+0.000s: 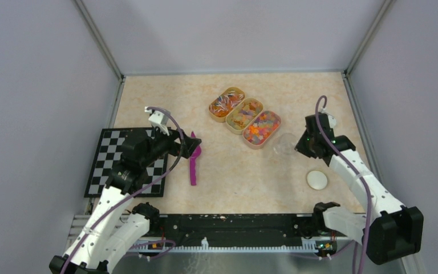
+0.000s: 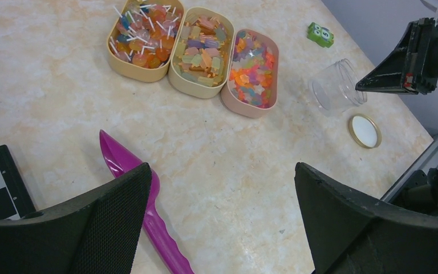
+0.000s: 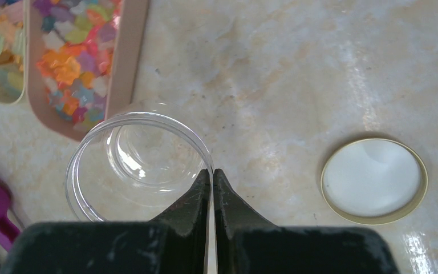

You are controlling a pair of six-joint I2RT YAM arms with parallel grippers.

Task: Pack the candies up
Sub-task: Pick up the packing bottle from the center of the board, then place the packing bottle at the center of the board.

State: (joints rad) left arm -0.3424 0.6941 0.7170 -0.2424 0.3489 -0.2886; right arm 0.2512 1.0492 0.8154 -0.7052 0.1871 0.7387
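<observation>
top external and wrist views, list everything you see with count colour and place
candies: three mixed multicoloured heaps, one per tray
trays: three, two tan and one pink, side by side, far centre
jar: one, clear, empty, right of the pink tray
lid: one, white with gold rim, near right
scoop: one, purple, left of centre
checkerboard: one, black and white, left edge
green block: one, beyond the jar
table: one, beige marbled
left hand: black, open, by the scoop
right hand: black, shut on the jar's rim

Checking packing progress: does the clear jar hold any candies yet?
Empty: the jar shows only its bare clear bottom in the right wrist view; the candies lie in their tray.
</observation>
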